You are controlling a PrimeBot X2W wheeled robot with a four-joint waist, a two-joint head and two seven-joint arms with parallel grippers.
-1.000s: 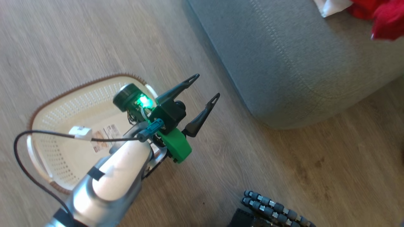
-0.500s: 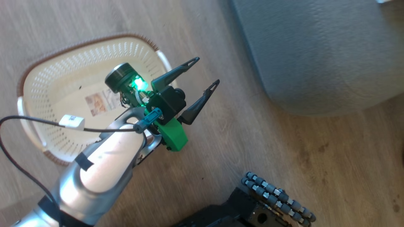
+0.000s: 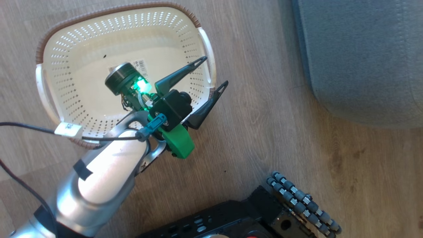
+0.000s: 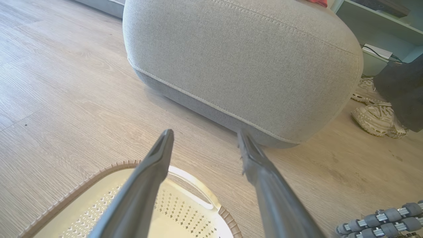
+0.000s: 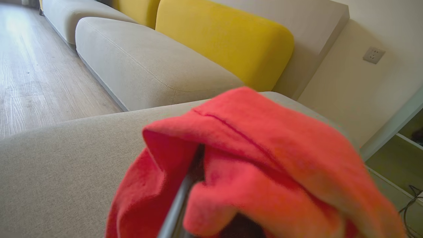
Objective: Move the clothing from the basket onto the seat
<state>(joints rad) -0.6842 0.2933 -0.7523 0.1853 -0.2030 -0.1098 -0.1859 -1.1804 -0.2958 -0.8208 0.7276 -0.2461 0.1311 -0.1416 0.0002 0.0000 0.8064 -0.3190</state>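
step: I judge this the drop. The last load goes on the seat [image 5: 66, 165].
right claw [image 5: 195, 165]: clamped shut on the clothing [image 5: 264, 148]. The red fabric is folded over the fingers and hides the tips.
left claw [image 3: 215, 70]: jaws wide apart, holding nothing, hanging over the basket's right handle.
basket [image 3: 82, 49]: on the wood floor [image 3: 264, 138], near the seat but apart from it. It looks empty to me, its label sticker [image 3: 140, 64] bare.
clothing location: bunched in the right claw, above the grey seat cushion. Whether it touches the cushion I cannot tell.
how I'd do it: bring the bundle down until the fabric rests on the cushion, well in from the rounded edge, then part the jaws.
watch: the fleece wraps the fingers, so it may cling. I'd draw back along the finger line, slowly, and not sideways.
left arm: I'd park it where it is, since nothing is left to pick.
head view gives: the basket floor and both left fingers from above, so I can call the basket done.
right wrist view gives: the grip itself, the seat top as the landing area, and a yellow cushion [image 5: 224, 43] behind.
left wrist view gives: the seat's side seam, a red sliver [image 4: 316, 2] on top of the seat that is too small to name, and a person's shoes [image 4: 376, 115] just beside the seat, so I stay off that side.
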